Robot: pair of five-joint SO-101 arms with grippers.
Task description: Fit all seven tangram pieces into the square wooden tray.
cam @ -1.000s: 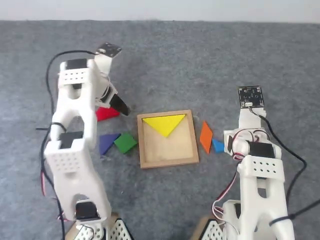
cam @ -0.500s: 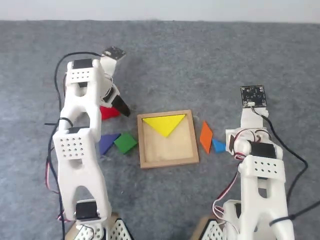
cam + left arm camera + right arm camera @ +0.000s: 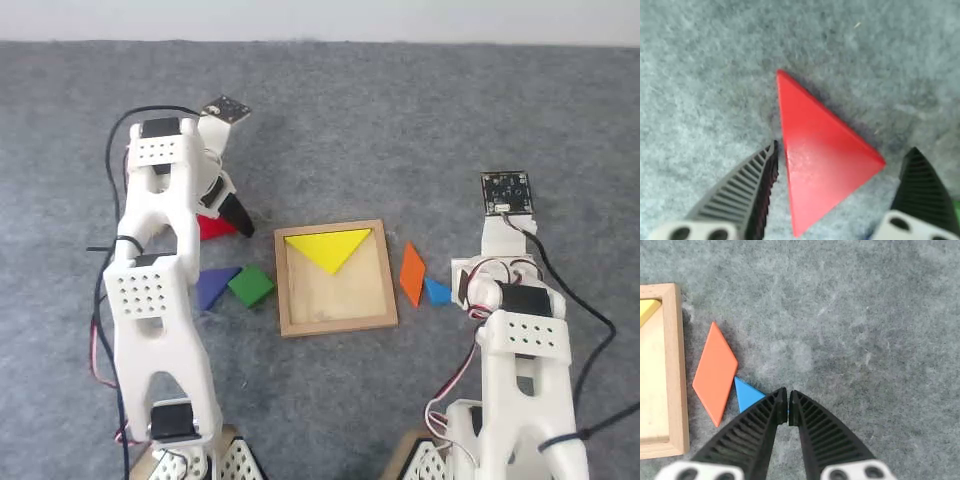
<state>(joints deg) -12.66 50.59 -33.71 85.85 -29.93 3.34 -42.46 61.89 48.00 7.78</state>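
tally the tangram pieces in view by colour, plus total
yellow triangle: 1
red triangle: 1
purple triangle: 1
green square: 1
orange parallelogram: 1
blue triangle: 1
Total: 6

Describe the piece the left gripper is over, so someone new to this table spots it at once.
Start at the square wooden tray on the grey mat. Three pieces lie on the left arm's side of it. Yours is the red triangle, flat between the fingers of the open left gripper and farther from the arm bases than the green square and indigo piece.
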